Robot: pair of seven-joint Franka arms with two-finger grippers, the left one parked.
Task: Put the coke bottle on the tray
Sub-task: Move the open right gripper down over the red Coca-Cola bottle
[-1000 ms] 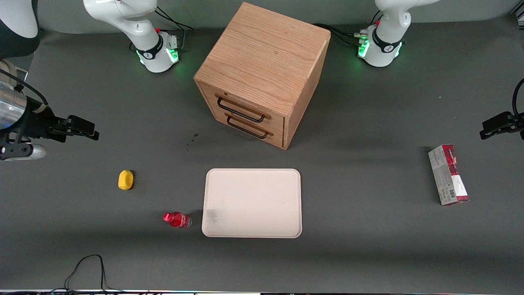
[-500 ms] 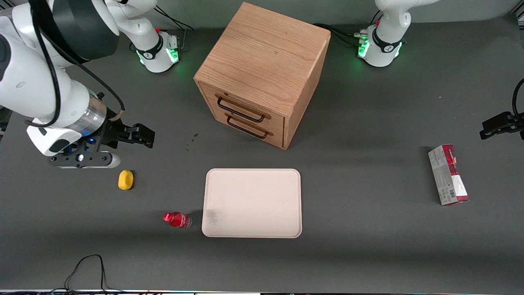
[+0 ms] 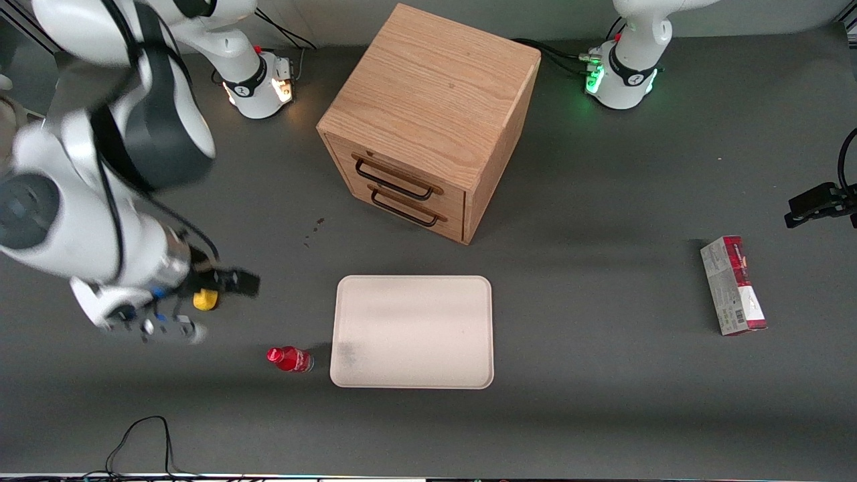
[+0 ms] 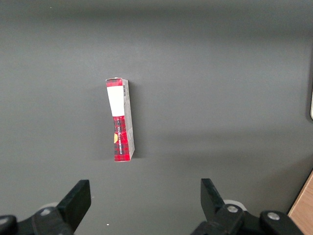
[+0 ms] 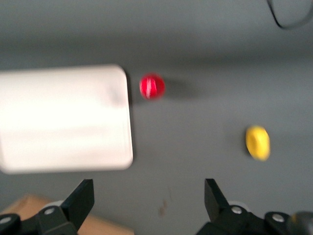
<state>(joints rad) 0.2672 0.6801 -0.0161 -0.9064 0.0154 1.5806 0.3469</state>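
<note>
Red-capped, the coke bottle (image 3: 289, 359) stands on the dark desk (image 3: 602, 415) just beside the tray (image 3: 412, 332), at the tray's corner nearer the front camera. The claw (image 3: 231, 282), its fingers (image 5: 80, 198) spread wide and empty, hangs high above the desk, well to one side of the yellow oval object (image 3: 205, 300), apart from the bottle.
</note>
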